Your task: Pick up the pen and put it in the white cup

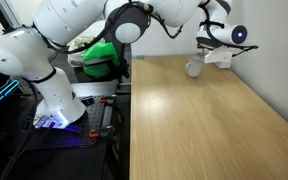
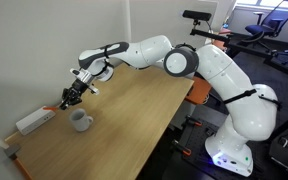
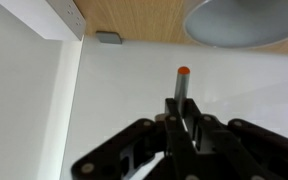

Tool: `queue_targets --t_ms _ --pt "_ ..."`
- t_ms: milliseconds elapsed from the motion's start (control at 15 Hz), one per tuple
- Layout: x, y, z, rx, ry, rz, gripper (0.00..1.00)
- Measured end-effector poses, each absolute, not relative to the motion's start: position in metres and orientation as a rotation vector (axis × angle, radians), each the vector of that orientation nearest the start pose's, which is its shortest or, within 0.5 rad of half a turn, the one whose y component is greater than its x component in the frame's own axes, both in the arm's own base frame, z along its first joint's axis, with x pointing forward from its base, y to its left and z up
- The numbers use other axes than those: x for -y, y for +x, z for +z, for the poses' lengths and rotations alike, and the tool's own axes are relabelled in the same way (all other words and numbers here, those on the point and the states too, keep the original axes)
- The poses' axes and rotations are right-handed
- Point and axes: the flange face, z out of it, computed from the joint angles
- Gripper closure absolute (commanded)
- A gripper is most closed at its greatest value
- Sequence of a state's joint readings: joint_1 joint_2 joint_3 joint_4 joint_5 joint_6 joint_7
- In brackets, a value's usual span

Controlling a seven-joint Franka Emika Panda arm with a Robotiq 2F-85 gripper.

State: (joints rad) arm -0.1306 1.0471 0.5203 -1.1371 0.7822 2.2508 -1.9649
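My gripper (image 3: 184, 115) is shut on the pen (image 3: 182, 85), a thin grey stick with a reddish-orange tip that pokes out past the fingertips in the wrist view. The white cup (image 3: 246, 20) shows its rim at the top right of that view, apart from the pen tip. In both exterior views the gripper (image 2: 72, 97) (image 1: 220, 52) hovers above the far end of the wooden table, up and to one side of the upright cup (image 2: 81, 121) (image 1: 194, 68). The pen is too small to make out in the first exterior view, but shows at the fingertips in the second.
A flat white rectangular block (image 2: 34, 121) lies near the table's far corner beside the cup; its edge shows in the wrist view (image 3: 69, 15). A small grey piece (image 3: 108, 38) lies by the wall. The white wall (image 2: 44, 50) stands close behind the gripper.
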Motion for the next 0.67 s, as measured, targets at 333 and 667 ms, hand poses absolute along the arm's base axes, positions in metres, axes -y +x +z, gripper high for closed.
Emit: queue_targets --t_ms 333,667 --pt "-0.182 0.767 0.243 1.596 -1.624 -1.091 0.97" --pt "-0.169 0.766 0.246 1.566 -1.666 -1.092 0.97"
